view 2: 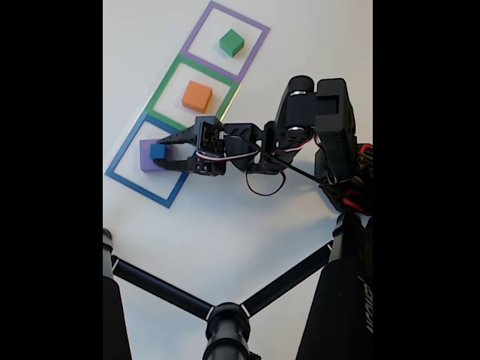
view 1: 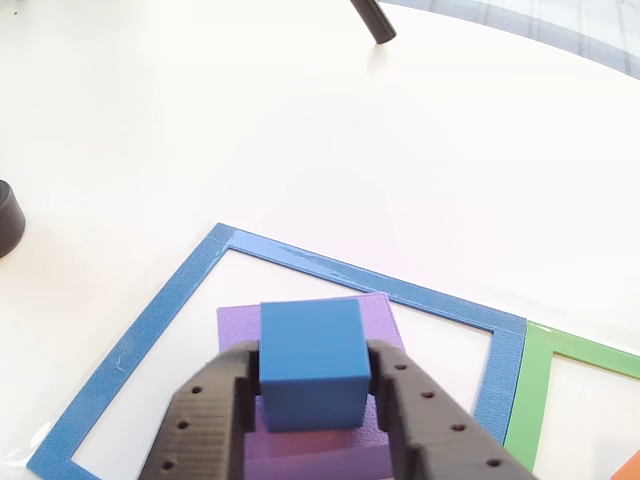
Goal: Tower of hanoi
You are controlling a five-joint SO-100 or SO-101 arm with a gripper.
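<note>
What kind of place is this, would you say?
Probably a hobby or lab tabletop set up for a robot puzzle demo. A plain white table carries three coloured square outlines, a small arm's gripper is closed on a blue cube, and black tripod legs cross the foreground.

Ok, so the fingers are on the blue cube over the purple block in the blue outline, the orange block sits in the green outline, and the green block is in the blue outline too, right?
Not quite. The green block sits in the purple outline, as the fixed view shows. The rest holds: the fingers flank the blue cube over the purple block in the blue outline, and the orange block sits in the green outline.
</note>
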